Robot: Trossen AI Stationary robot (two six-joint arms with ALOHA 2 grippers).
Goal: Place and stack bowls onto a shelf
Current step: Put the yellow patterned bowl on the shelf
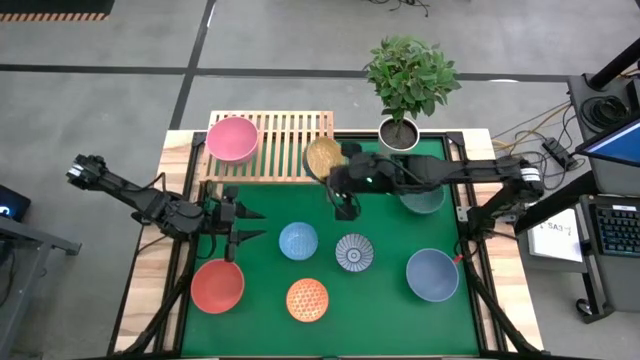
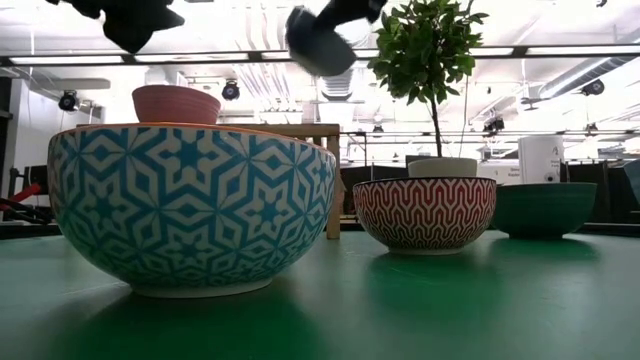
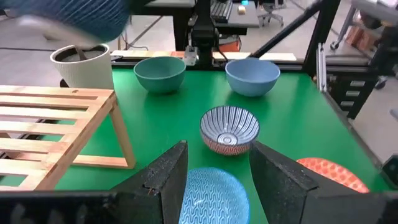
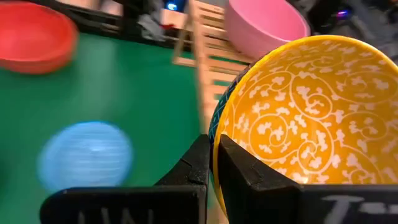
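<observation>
Blur smears the right arm in the low view, so its hand can't be read there, and the big teal-and-white star-patterned bowl (image 2: 190, 208) up close blocks most of the shelf behind it. The right wrist view settles it: the right hand (image 4: 213, 163) is pinched on the rim of the yellow bowl with white scrollwork inside (image 4: 308, 118), one dark finger inside, one outside, bowl tilted on edge. From above, that bowl (image 1: 323, 155) sits over the right part of the low light-wood slatted shelf (image 1: 285, 135); whether it touches the slats I can't tell.

Left hand (image 1: 244, 223) hangs over the green tabletop (image 1: 380, 305), fingers partly open and holding nothing. Between them, the wrist view shows the light blue bowl with fine wavy ribbing (image 3: 208, 194), cut off by the frame.

Smooth matte pink bowl (image 1: 232, 139) stands on the shelf's left end. On the tabletop: glossy red bowl (image 1: 217, 285), orange bowl with a lattice pattern (image 1: 307, 299), blue-and-white striped bowl (image 1: 354, 252), larger plain slate-blue bowl (image 1: 432, 274). Dark teal bowl (image 1: 423, 200) is half hidden under the right arm. Small leafy tree in a white pot (image 1: 405, 85) stands at the far edge.
</observation>
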